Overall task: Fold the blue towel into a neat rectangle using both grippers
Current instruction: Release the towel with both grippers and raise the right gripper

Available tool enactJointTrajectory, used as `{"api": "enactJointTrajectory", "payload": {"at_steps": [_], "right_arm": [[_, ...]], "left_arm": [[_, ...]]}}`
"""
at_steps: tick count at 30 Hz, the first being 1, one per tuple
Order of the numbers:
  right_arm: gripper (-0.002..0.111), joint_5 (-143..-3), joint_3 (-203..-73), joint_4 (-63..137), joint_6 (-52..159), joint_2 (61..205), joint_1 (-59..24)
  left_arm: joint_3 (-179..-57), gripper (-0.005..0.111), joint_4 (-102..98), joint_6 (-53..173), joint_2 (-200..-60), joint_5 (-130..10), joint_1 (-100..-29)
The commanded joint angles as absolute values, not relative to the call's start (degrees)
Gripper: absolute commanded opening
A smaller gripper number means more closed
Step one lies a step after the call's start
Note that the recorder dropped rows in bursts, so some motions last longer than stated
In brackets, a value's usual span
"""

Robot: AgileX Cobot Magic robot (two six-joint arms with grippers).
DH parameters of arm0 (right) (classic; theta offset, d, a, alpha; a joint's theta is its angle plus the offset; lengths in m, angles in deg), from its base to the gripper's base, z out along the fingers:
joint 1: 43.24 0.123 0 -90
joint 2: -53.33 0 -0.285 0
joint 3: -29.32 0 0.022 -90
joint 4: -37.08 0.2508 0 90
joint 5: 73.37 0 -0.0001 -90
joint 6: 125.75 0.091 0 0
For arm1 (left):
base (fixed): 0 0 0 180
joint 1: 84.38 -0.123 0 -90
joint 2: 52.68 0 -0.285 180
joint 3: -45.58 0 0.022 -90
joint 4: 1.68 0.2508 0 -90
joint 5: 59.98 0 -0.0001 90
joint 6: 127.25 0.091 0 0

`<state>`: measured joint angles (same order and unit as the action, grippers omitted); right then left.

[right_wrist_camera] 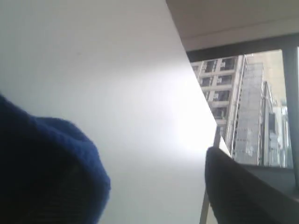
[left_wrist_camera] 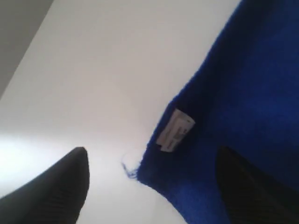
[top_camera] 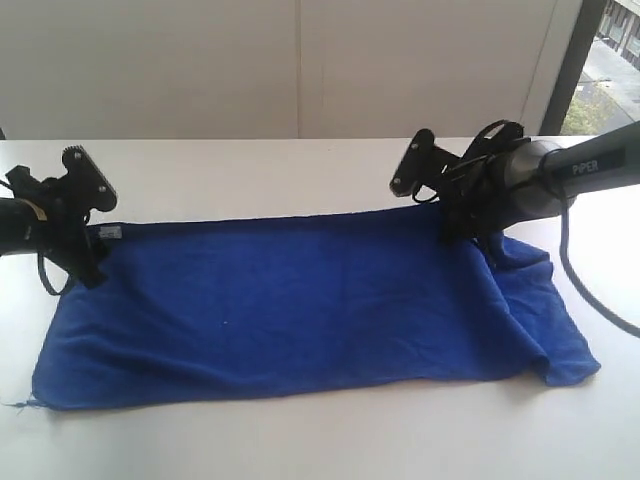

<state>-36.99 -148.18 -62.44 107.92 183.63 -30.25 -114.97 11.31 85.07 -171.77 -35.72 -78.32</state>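
We see a deep blue, soft, long cloth towel (top_camera: 300, 300) lying flat on the white desk (top_camera: 300, 170). Its long side runs from left to right across the desk, from one arm to the other. The left black gripper (top_camera: 88, 265) sits at the towel's back left corner, right by the small white label (top_camera: 108, 232). In the left wrist view its two dark fingers (left_wrist_camera: 60, 191) stand wide apart, and the corner with the label (left_wrist_camera: 175, 130) lies between them. They hold nothing. The right black gripper (top_camera: 480, 240) sits at the back right corner, where the cloth is bunched and wrinkled. In the right wrist view we see only one dark finger (right_wrist_camera: 243, 186). It stands far from the blue lump of towel (right_wrist_camera: 46, 172), with bare desk between them. So we think these fingers are spread too and hold nothing; the other finger is hidden. Each arm is nearest its own end of the towel. The front long edge lies away from both sets of fingers, toward us. We think any next grab must start from these two back corners, and the rumpled right end may need more care.
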Motion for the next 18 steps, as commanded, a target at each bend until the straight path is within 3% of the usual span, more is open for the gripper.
{"api": "enactJointTrajectory", "payload": {"at_steps": [1,4,7,8,10,18], "right_arm": [[0.066,-29.2,-148.2,-62.9,116.4,178.5,-29.7],[0.066,-30.5,-148.2,-59.6,116.4,173.0,-28.4],[0.058,-37.2,-148.0,-42.0,109.4,162.7,-27.6],[0.055,-39.5,-148.0,-33.6,98.4,160.1,-27.9],[0.055,-38.9,-148.0,-30.1,90.2,159.3,-27.9],[0.058,-43.2,-148.0,-30.2,90.4,165.4,-27.9]], "left_arm": [[-115.2,0.079,8.6,86.2,-166.3,-34.4,-78.5],[-115.2,0.078,6.8,85.5,-160.6,-39.7,-77.8],[-115.2,0.06,5.0,76.2,-150.3,-58.3,-74.4],[-115.2,0.051,5.0,72.4,-147.9,-63.9,-72.8],[-115.2,0.045,4.3,71.8,-146.8,-69.7,-70.7],[-114.1,0.045,-1.4,71.8,-148.9,-73.0,-66.9]]}}
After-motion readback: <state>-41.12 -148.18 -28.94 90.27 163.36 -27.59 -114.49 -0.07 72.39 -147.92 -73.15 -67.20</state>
